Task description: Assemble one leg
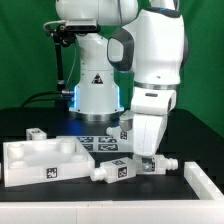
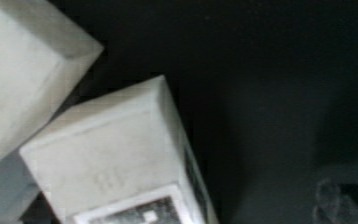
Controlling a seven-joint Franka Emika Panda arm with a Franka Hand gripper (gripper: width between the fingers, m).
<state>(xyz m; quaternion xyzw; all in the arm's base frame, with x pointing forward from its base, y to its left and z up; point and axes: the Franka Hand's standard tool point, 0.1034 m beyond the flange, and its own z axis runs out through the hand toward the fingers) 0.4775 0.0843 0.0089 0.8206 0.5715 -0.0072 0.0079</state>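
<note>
My gripper (image 1: 150,157) is down at the table, right of the tabletop. A white leg (image 1: 165,163) lies at its fingertips and sticks out toward the exterior view's right. In the wrist view this leg (image 2: 108,150) shows close up at the lower left, with a black-and-white tag (image 2: 149,210) on its near end. A faint dark finger (image 2: 341,198) shows well apart from the leg, so the jaws stand open beside it. A second leg (image 1: 113,171) with tags lies just to the exterior view's left. A third leg (image 1: 38,133) lies farther back on the left.
The large white tabletop (image 1: 30,165) lies at the front left. The marker board (image 1: 103,141) lies in front of the robot base. A white part (image 1: 206,180) sits at the front right edge. Another white piece (image 2: 25,70) shows in the wrist view.
</note>
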